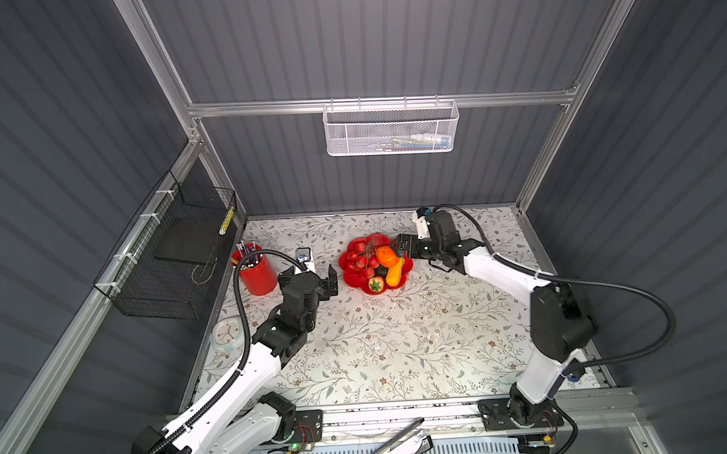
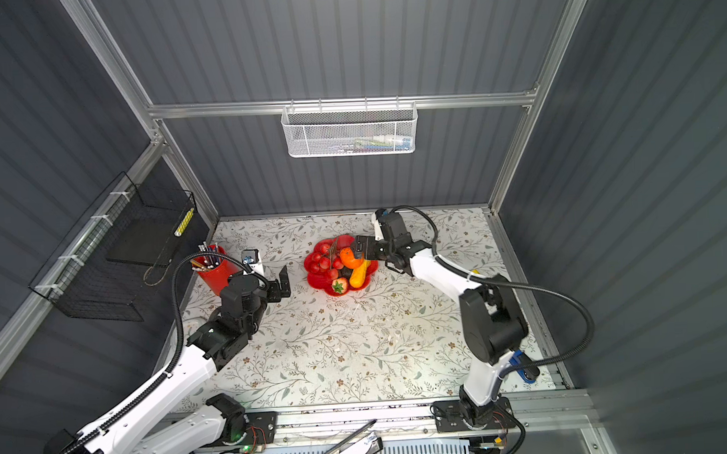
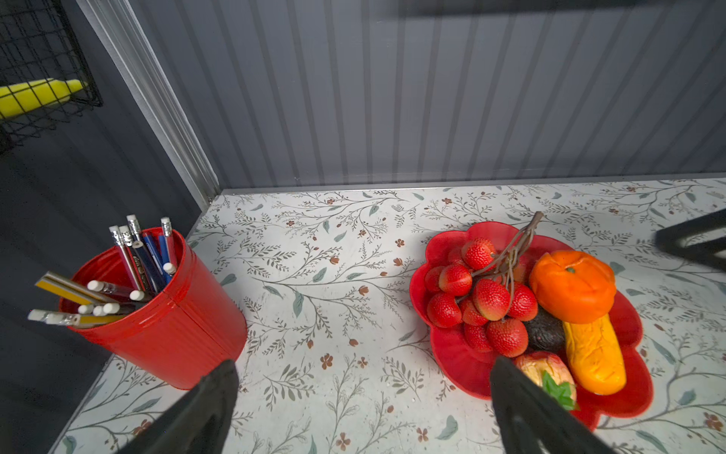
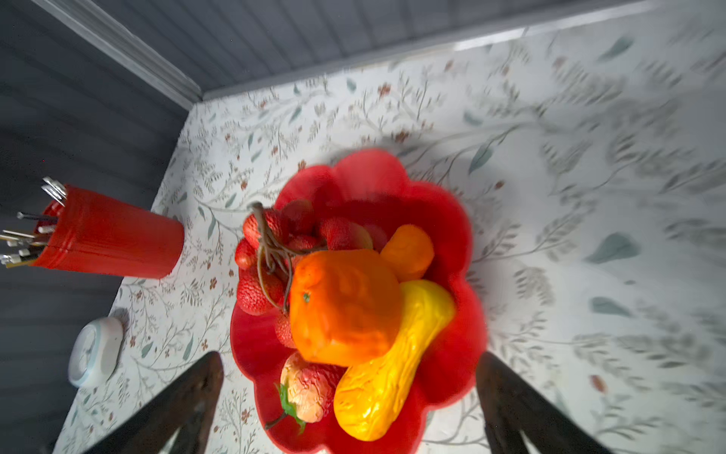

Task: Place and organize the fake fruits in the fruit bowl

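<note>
Fruits [image 3: 573,287], six counting one berry bunch [image 3: 487,298], fill one bowl [image 1: 364,241] mid-frame; left pincer [image 3: 363,377] and right pincer [image 4: 349,361] gape wide, empty.

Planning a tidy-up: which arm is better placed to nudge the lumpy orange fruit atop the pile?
Right, likely: the right tool, open, hangs over the lumpy orange plastic fruit in the red flower-shaped bowl; the left tool, also open, sits beside the bowl.

Top views overlook everything; close wrist views share the fruit bowl [image 3: 451,355].
</note>
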